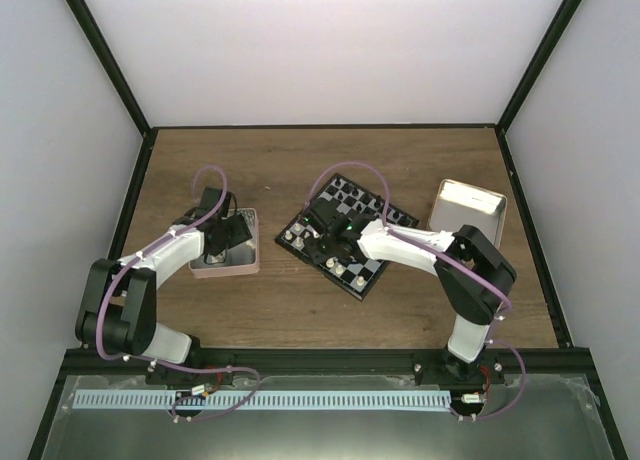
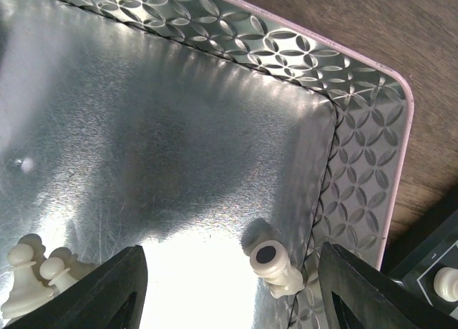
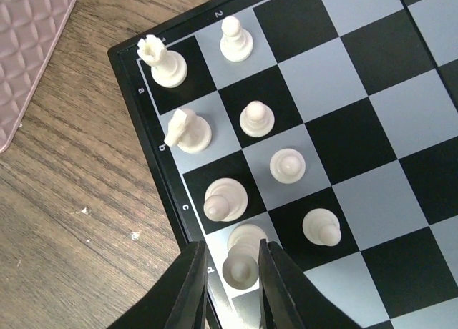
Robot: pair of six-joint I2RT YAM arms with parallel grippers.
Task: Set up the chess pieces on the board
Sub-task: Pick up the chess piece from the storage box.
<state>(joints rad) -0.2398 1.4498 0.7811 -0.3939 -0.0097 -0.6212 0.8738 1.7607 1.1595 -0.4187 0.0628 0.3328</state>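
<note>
Centre the right hand (image 3: 231, 272) on the cream-white piece (image 3: 242, 254) standing between its narrowed fingers, on a pale edge square of the board (image 3: 372, 50); cannot tell whether gripped or merely flanked. Seat it flat mid-square, then part sideways and lift straight up, minding the bishop (image 3: 225, 199) just ahead-left and the pawn (image 3: 320, 227) just ahead-right. Lower the released left hand (image 2: 230, 272), spread wide over the pink-rimmed tray (image 2: 358, 150), around the toppled white piece (image 2: 273, 264) lying just inside its right finger, against the wall.

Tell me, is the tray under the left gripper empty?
No, cream pawns and a toppled piece lie inside the tray.
</note>
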